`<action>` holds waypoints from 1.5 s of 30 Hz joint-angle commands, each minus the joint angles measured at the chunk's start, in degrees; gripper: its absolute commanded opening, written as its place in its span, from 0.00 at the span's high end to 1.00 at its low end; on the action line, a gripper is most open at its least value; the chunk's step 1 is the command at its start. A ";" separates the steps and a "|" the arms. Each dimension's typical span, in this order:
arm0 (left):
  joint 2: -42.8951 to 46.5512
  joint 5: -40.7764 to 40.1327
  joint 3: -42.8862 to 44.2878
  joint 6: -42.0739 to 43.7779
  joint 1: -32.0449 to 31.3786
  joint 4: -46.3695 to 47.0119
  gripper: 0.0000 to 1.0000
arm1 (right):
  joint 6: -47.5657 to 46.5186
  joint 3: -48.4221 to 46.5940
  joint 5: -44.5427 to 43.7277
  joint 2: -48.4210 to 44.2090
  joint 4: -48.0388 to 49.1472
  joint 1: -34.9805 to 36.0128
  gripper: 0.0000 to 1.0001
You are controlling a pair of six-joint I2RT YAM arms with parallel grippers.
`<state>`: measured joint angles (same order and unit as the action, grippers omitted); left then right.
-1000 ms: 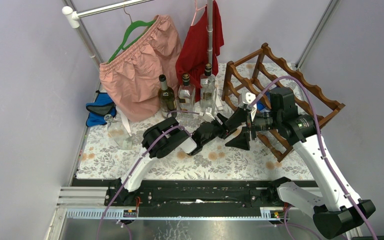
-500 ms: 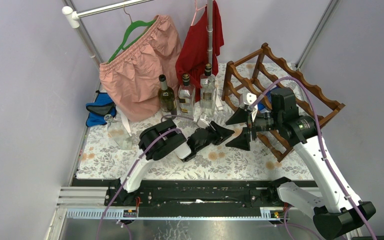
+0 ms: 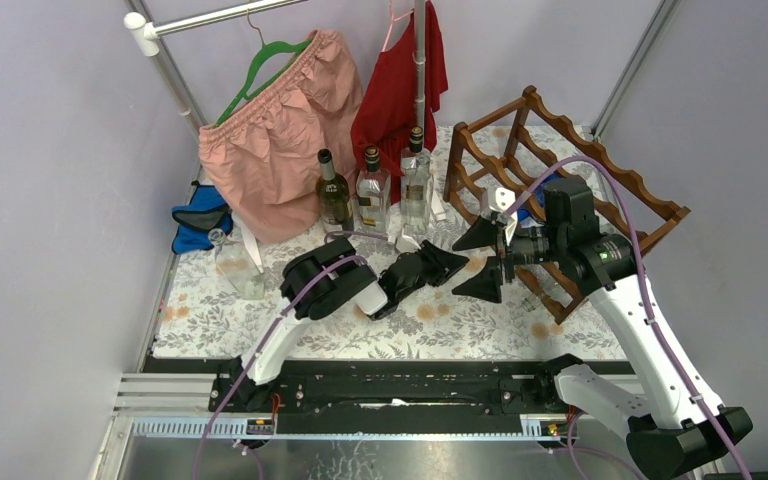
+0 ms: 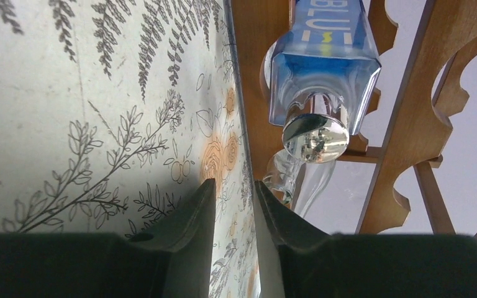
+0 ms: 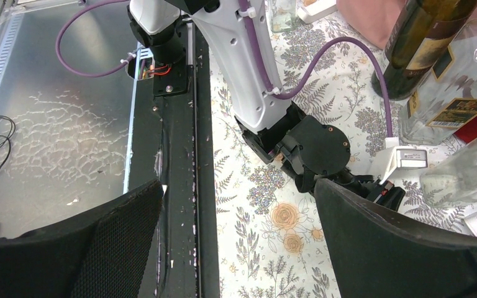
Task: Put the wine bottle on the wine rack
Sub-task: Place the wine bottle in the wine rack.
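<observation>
Where the wine rack (image 3: 560, 120) stands at the desk's (image 3: 480, 335) far right corner, we see the blue bottle (image 4: 323, 62) lying in one of its scalloped cradles, stopper end toward the left end effector (image 4: 233, 186). That end effector is partly closed on nothing, over the desk's middle, apart from the rack. The right end effector (image 3: 488, 260) is spread wide just beside the rack. Three upright bottles (image 3: 371, 190) line the far edge.

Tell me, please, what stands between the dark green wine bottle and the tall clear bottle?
A squat clear labelled bottle stands between the dark green wine bottle and the tall clear bottle, in the top external view.
</observation>
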<state>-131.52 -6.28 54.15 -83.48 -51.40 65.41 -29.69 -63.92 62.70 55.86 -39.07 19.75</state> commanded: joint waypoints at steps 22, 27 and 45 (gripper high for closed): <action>-6.82 -1.80 0.58 -7.45 0.79 10.40 0.48 | -0.14 -0.26 1.91 -0.62 1.49 -0.40 0.00; -8.20 -1.60 1.46 -9.63 1.14 11.14 0.48 | -0.19 -0.24 1.99 -0.66 1.44 -0.41 0.00; -8.92 -0.48 5.75 -9.40 1.40 4.62 0.47 | -0.36 -0.24 2.08 -0.66 1.19 -0.43 0.00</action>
<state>-137.86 -7.94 58.87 -92.16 -50.39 75.37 -29.71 -63.88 62.72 55.86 -39.07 19.73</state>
